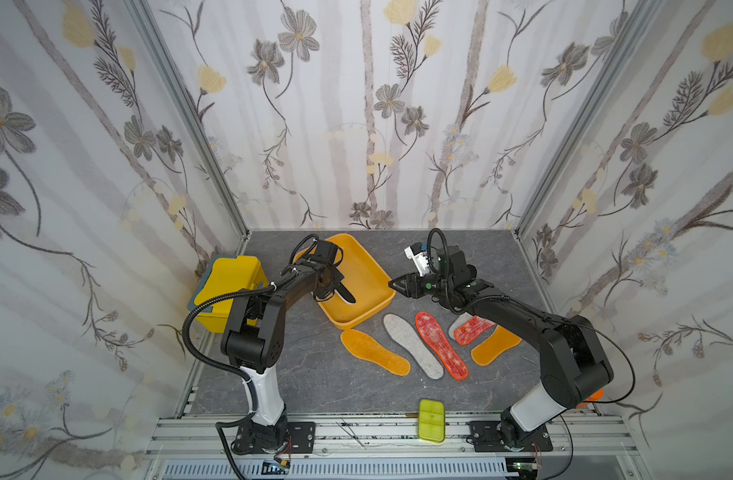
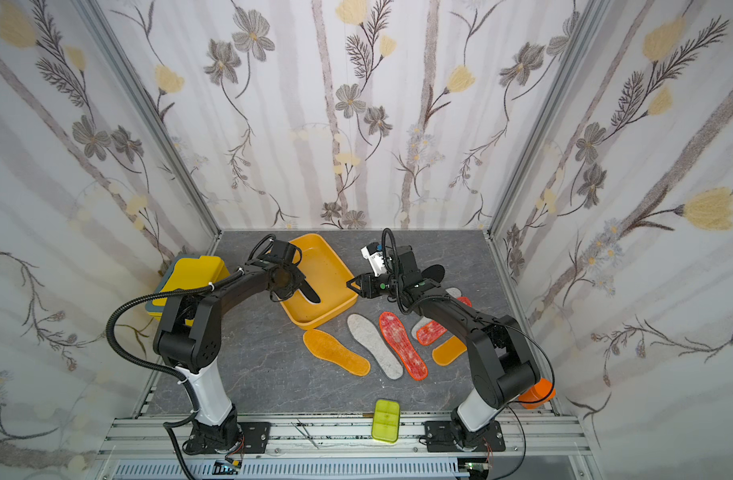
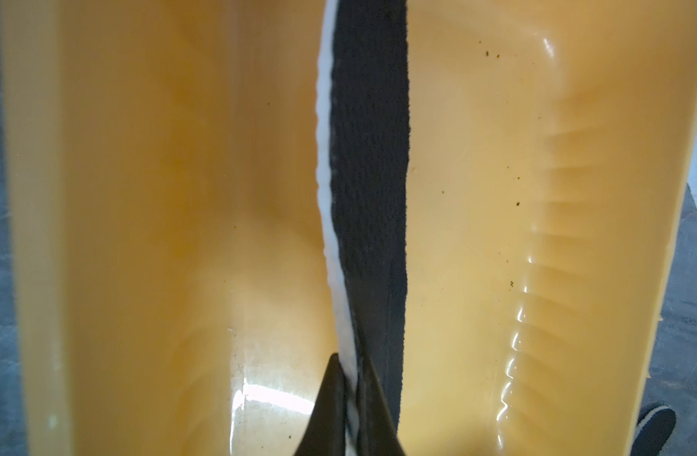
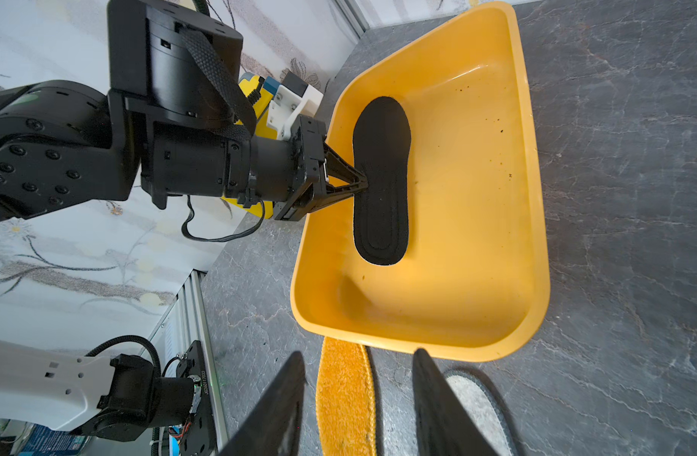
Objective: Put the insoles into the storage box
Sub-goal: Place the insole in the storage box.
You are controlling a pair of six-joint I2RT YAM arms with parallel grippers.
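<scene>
Floral wallpaper closes in a grey marbled tabletop (image 1: 306,374). At its left edge stands a yellow lidded box (image 1: 227,286), which has no part in the job.

Next to it, the left gripper (image 4: 362,184) is clamped tight on the long edge of 1 black insole (image 4: 382,221), near its middle. The insole stands on edge inside the storage box (image 1: 366,272), lengthwise along it. Whether its lower edge touches the floor I cannot tell. Nothing else is in the box, so I judge the task barely begun: this first insole is held, not yet released.

Right of the box, 7 insoles remain outside it. An orange-yellow insole (image 1: 375,352), a felt insole (image 1: 412,345) and a red mottled insole (image 1: 441,345) lie side by side. Further right, partly under the right arm, their 3 mates overlap in a small heap (image 1: 472,329). The second black insole (image 2: 434,272) lies behind that arm.

The right gripper (image 1: 391,284) hovers just beside the box's right rim, jaws partly apart and empty.
</scene>
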